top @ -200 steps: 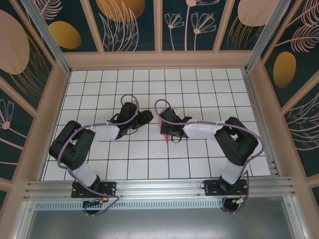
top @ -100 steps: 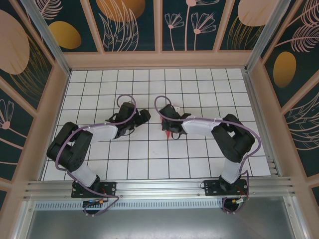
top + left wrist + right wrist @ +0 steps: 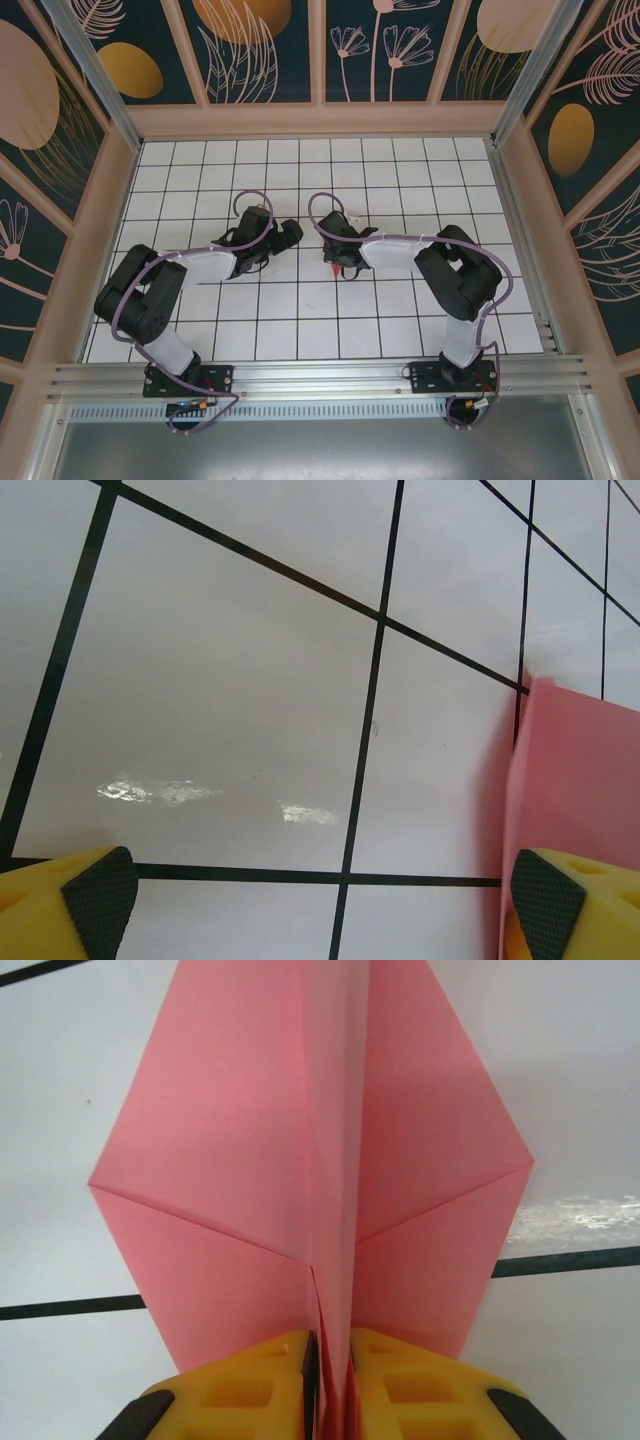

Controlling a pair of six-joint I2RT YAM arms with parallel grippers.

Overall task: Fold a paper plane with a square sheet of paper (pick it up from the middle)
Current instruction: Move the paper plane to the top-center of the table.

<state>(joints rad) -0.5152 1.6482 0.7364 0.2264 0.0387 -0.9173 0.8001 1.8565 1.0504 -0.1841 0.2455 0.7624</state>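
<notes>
Right gripper [image 3: 330, 1385]: clenched on the paper plane [image 3: 250, 1160], fingers pinching the centre fold from both sides at its near end. Wings spread left and right, nose pointing away from the wrist camera. The plane sits mid-table, low over the gridded table [image 3: 220, 680]; I cannot tell whether it touches the tiles.

Left gripper [image 3: 320, 895]: released, jaws wide, nothing between the pads [image 3: 98, 890]. A pink edge of the plane lies just beside its right finger.

Step in hand, my reading: the dart looks folded, so this is finishing or setting down.

To do it well:
- Hold the pinch square on the crease so the wings match.
- Lower it flat, not nose-first.
- Open the right fingers slowly so the fold neither springs nor sticks.
- Keep the left fingers off the wing edge; thin paper drags easily.
</notes>
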